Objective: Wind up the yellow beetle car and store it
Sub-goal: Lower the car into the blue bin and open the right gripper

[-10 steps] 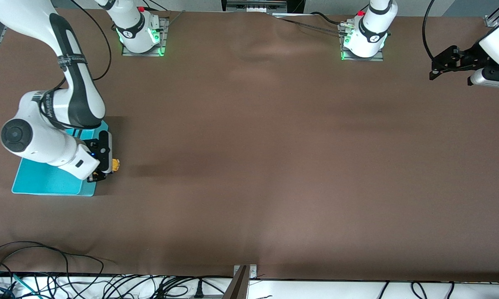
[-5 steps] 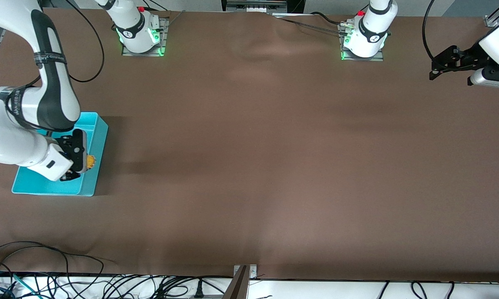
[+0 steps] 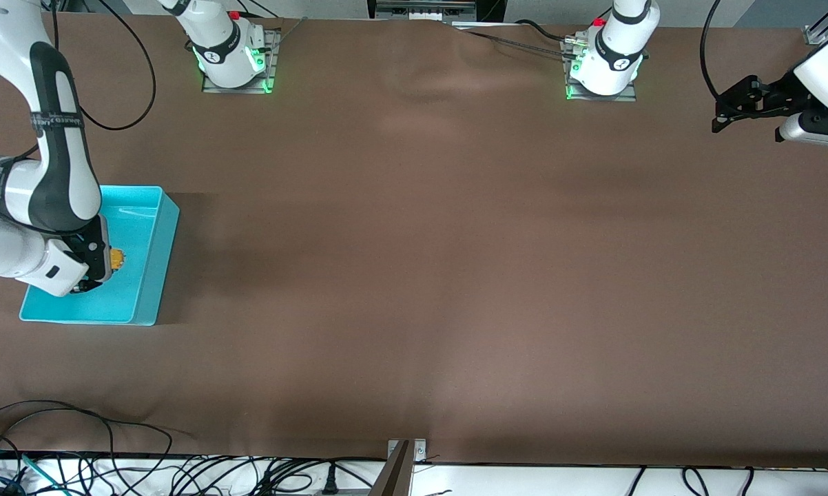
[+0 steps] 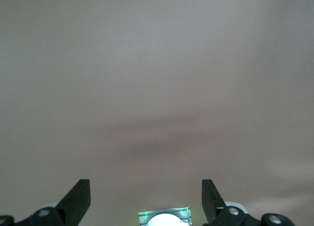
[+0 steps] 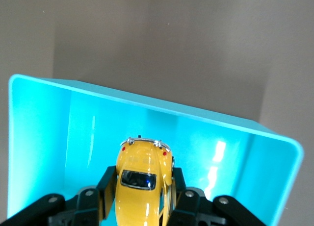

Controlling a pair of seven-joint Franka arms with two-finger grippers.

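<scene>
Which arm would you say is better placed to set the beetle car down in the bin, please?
The right. The right gripper holds the yellow beetle car over the turquoise bin; the left gripper waits open at the table's left-arm end.

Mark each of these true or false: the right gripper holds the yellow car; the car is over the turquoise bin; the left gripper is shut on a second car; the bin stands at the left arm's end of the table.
1. The right gripper is shut on the yellow beetle car. True.
2. The car hangs over the turquoise bin. True.
3. The left gripper is shut on a second car. False: it is open and holds nothing, waiting over bare table at the left arm's end.
4. The bin stands at the left arm's end of the table. False: it stands at the right arm's end.
</scene>
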